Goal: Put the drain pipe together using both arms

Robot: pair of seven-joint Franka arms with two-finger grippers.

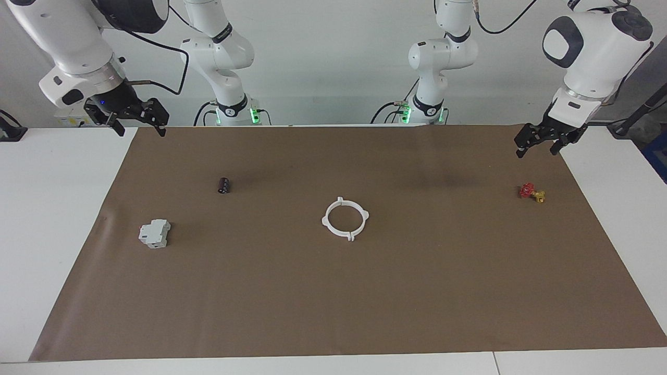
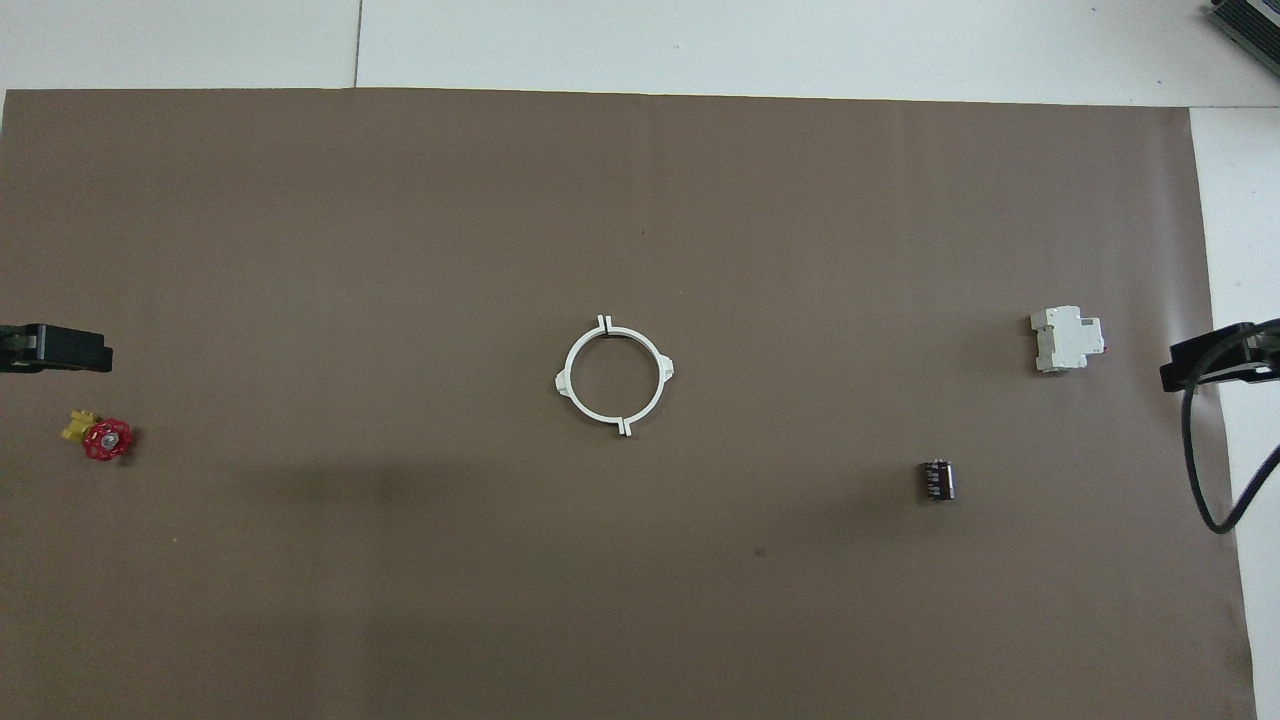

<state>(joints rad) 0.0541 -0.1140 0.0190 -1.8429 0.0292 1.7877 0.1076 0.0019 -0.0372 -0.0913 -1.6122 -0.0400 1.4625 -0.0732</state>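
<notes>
The drain pipe (image 1: 325, 219) lies flat in the middle of the brown mat, its two white half-rings closed into one ring (image 2: 566, 379), with the tabs meeting at two seams. Nothing touches it. My left gripper (image 1: 536, 148) hangs open and empty over the mat's edge at the left arm's end, near the valve. Only one dark fingertip (image 2: 62, 348) of it shows in the overhead view. My right gripper (image 1: 141, 128) waits open and empty in the air over the mat's edge at the right arm's end. In the overhead view just its fingers (image 2: 1212, 362) show.
A red-and-yellow valve (image 1: 531, 192) (image 2: 100, 437) sits at the left arm's end of the mat (image 1: 333, 312). A grey boxy block (image 1: 155, 233) (image 2: 1066, 339) and a small dark cylinder (image 1: 224, 185) (image 2: 937, 479) lie toward the right arm's end.
</notes>
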